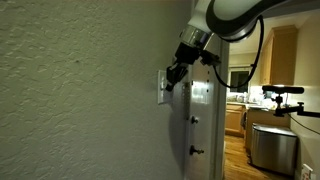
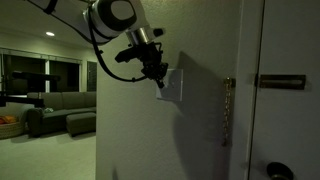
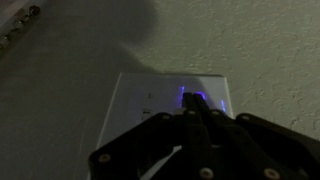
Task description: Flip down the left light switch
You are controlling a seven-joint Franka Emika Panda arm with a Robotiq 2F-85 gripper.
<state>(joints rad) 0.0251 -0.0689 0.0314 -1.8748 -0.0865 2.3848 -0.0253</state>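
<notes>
A white rectangular wall plate (image 3: 150, 95) sits on the textured wall; it also shows in both exterior views (image 1: 161, 86) (image 2: 176, 84). My black gripper (image 3: 193, 112) is shut, its two fingertips pressed together and touching the plate at a spot lit by a blue glow. The fingers cover that part of the plate, so the toggle under them is hidden. A faint second toggle slot (image 3: 148, 100) shows to the left of the tips. In both exterior views the gripper (image 1: 172, 76) (image 2: 157, 76) meets the plate from above.
A tall white door panel (image 1: 205, 130) with dark knobs stands just past the plate. A dark handle plate (image 2: 279, 82) and a round knob (image 2: 227, 110) show on a door. A sofa (image 2: 45, 108) and a kitchen (image 1: 262, 110) lie behind.
</notes>
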